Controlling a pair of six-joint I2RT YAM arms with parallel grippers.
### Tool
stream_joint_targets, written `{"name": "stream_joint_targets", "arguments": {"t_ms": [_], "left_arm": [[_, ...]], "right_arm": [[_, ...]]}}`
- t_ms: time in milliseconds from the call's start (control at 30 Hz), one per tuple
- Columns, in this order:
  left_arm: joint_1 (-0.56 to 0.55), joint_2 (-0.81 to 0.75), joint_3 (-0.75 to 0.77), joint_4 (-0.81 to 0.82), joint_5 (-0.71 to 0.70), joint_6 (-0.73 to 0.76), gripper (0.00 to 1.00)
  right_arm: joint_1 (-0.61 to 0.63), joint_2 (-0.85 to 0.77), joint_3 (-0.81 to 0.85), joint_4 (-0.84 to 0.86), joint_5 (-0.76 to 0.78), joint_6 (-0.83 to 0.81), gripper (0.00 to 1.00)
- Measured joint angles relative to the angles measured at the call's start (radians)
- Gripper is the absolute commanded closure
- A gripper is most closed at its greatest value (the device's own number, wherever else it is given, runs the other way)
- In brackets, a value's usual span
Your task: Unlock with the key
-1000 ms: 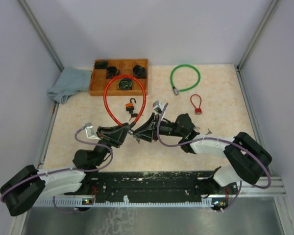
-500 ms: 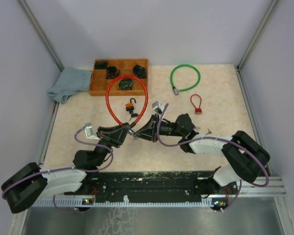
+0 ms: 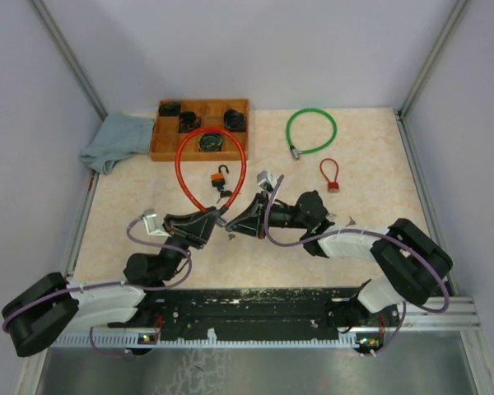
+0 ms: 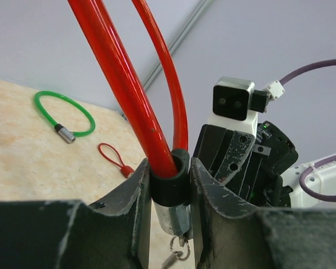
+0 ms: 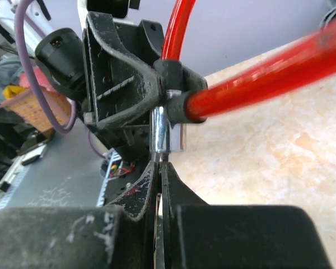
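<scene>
The flat table (image 3: 375, 196) is pale and speckled. A smooth, shiny red cable (image 3: 178, 164) bends in a big loop. My left claw (image 4: 169, 190) squeezes its round black collar (image 5: 179, 92). My right claw (image 5: 159, 174) is pinched tight just under the silver lock end (image 5: 159, 131). A tiny metal key ring (image 4: 178, 245) hangs from that end.

Beige table (image 3: 123, 197) — wooden tray (image 3: 165, 149), grey cloth (image 3: 115, 140), green cable loop (image 3: 287, 128), small red loop (image 3: 333, 187), orange padlock (image 3: 221, 180)
</scene>
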Motion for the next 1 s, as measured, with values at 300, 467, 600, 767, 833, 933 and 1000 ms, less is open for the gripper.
{"name": "stream_joint_targets", "arguments": {"t_ms": [300, 467, 600, 767, 833, 933, 1000], "left_arm": [[0.057, -0.087, 0.000, 0.016, -0.224, 0.137, 1.00], [0.061, -0.099, 0.000, 0.017, -0.301, 0.146, 1.00], [0.061, -0.118, 0.000, -0.006, -0.337, 0.104, 1.00], [0.061, -0.243, 0.000, -0.289, -0.358, -0.039, 1.00], [0.061, -0.278, 0.000, -0.438, -0.355, -0.092, 1.00], [0.061, -0.292, 0.002, -0.577, -0.341, -0.143, 1.00], [0.061, -0.291, 0.004, -0.674, -0.321, -0.179, 1.00]], "right_arm": [[-0.032, 0.061, -0.132, 0.132, -0.171, 0.136, 1.00], [-0.032, -0.001, -0.126, -0.023, -0.183, 0.056, 1.00], [-0.049, -0.051, -0.102, -0.231, -0.127, -0.035, 1.00], [-0.112, -0.083, -0.103, -0.398, -0.025, -0.069, 1.00], [-0.127, -0.092, -0.103, -0.454, 0.016, -0.080, 1.00], [-0.154, -0.096, -0.103, -0.511, 0.060, -0.083, 1.00], [-0.185, -0.096, -0.103, -0.555, 0.097, -0.080, 1.00]]}}
